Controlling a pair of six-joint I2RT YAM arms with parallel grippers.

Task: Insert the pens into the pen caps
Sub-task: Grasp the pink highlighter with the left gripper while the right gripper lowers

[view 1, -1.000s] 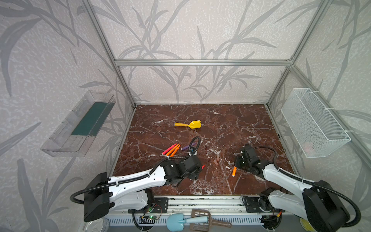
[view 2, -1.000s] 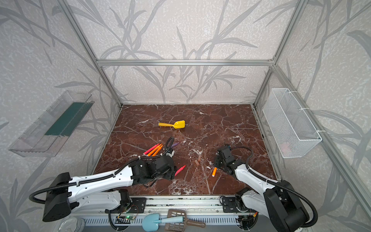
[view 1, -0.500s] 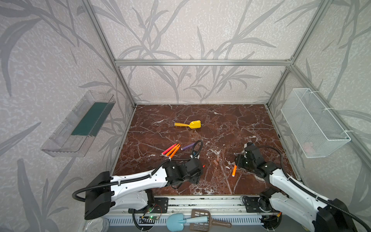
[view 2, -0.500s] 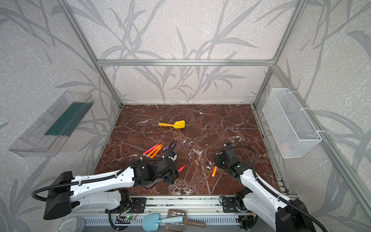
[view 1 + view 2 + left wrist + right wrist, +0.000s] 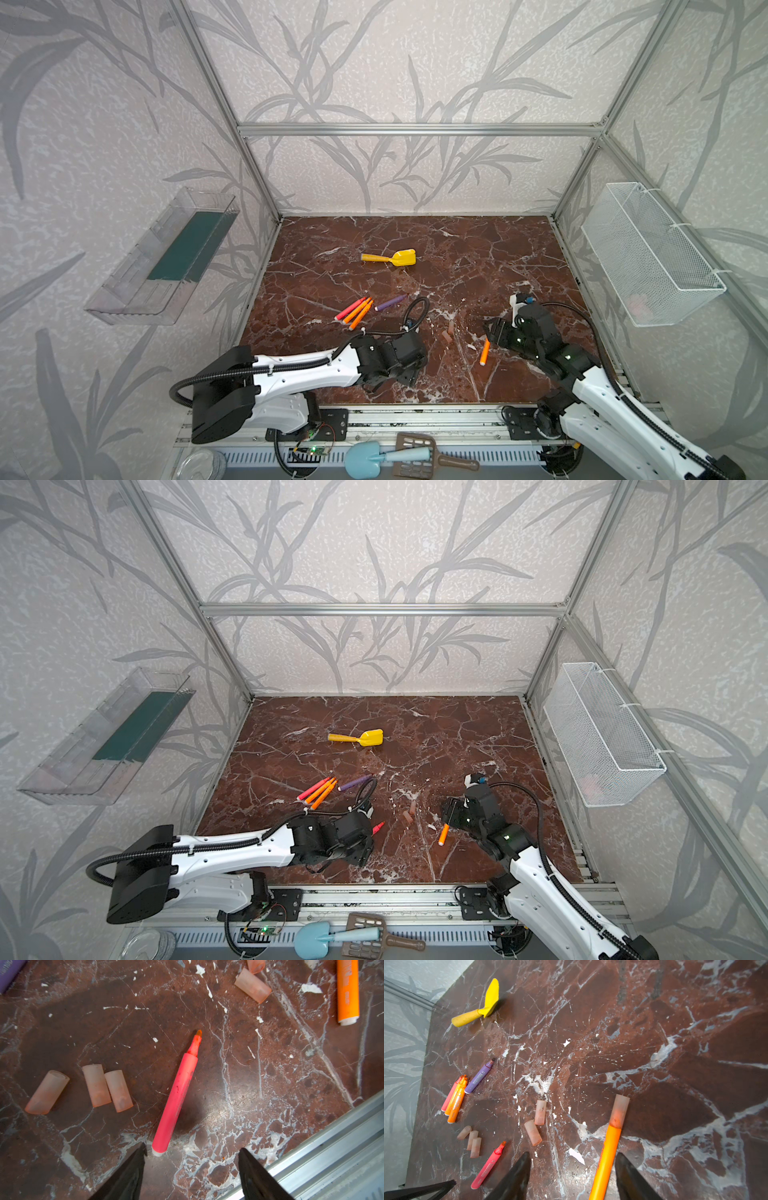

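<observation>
Logging both grippers as empty: the right gripper has its jaws apart, with the capped orange pen lying loose on the marble between them and touching neither, so we judge that one finished and set down; the left gripper is likewise spread, the pink pen just ahead of it with its tip pointing away, presumably lined up for a grasp; three loose pen caps lie beside that pen; the uncapped pens wait well beyond.

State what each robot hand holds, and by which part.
Nothing. Both are open: the left hand near the pink pen, the right hand astride the capped orange pen.
</observation>
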